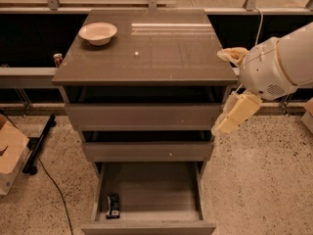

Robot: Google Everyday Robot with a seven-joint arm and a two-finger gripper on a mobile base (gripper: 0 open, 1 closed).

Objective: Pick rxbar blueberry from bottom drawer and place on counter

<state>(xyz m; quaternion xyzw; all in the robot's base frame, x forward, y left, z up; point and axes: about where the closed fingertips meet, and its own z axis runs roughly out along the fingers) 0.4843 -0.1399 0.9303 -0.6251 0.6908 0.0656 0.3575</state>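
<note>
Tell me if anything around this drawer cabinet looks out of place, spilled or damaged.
Nothing stands out. The rxbar blueberry lies flat in the front left corner of the open bottom drawer, the bowl sits upright on the counter, and the gripper hangs right of the cabinet. No spills or damage visible.

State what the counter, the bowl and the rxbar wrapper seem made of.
Counter: likely laminate or polished stone, glossy grey-brown; it shows a bright reflection. Bowl: probably ceramic, pale, smooth. Rxbar blueberry wrapper: likely plastic film, dark with pale print. The gripper hangs beside the upper drawers, on the view's right.
</note>
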